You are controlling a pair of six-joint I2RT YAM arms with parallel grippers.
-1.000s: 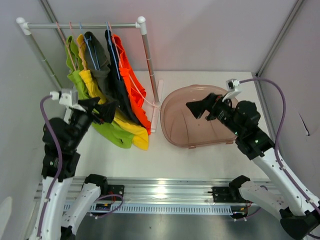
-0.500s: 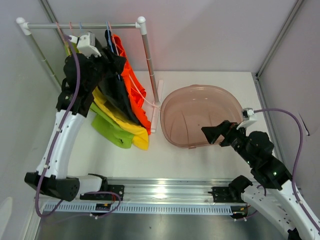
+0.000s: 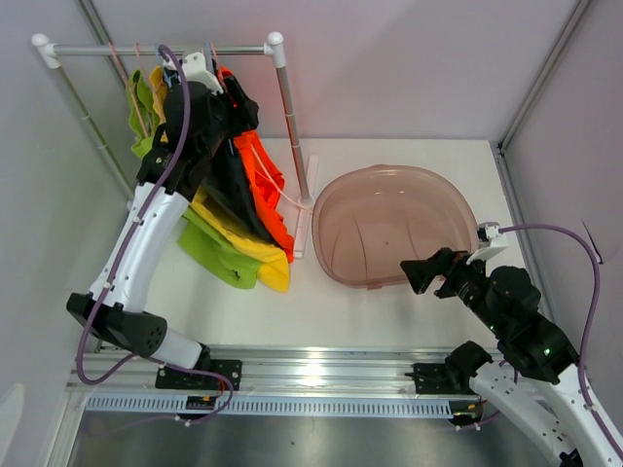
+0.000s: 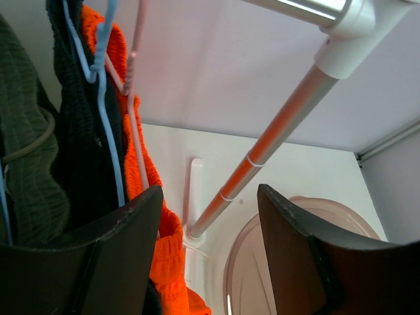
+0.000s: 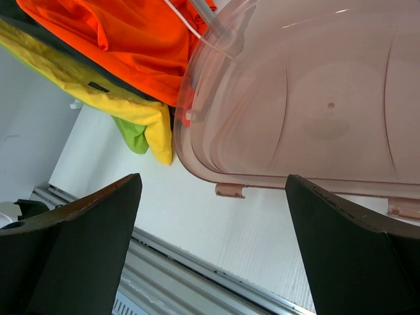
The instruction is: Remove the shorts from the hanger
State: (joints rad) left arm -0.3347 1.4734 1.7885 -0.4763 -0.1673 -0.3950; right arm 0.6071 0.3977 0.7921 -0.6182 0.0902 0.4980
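- Left claw (image 4: 209, 193): raised to the top of the clothes rack, jaws apart, nothing clamped between them. Through the gap the orange shorts, the rack's upright and the basin beyond it are seen.
- One finger (image 4: 118, 249) of the left claw sits just beside the hanging cloth; whether it touches cannot be told.
- Right claw (image 3: 421, 272): jaws wide apart and empty, hovering at the near rim of the basin.
- Soft orange cloth shorts (image 3: 265, 185): on the rack, the pair nearest the upright, carried on a thin pink wire hanger (image 4: 134, 131).
- Soft black cloth shorts (image 3: 234, 195): next along, on a light-blue wire hanger (image 4: 108, 131).
- Ribbed dark olive-grey cloth shorts (image 4: 26, 164): beside the black pair, largely hidden by the left arm in the overhead view.
- Yellow cloth shorts (image 3: 248, 248) and lime green cloth shorts (image 3: 216, 255): furthest from the upright, their hems reaching lowest toward the near edge.
- All five pairs are on the white tubular rail (image 3: 107, 49); none lies in the basin or on the bench.
- White upright post of the rack (image 3: 290, 126): stands between the shorts and the basin.
- Translucent pink-brown plastic basin (image 3: 331, 233): on the white bench (image 3: 321, 306), just right of the rack's foot, holding nothing.
- Ribbed aluminium mounting rail (image 3: 321, 375): runs along the near edge, carrying both arm bases.
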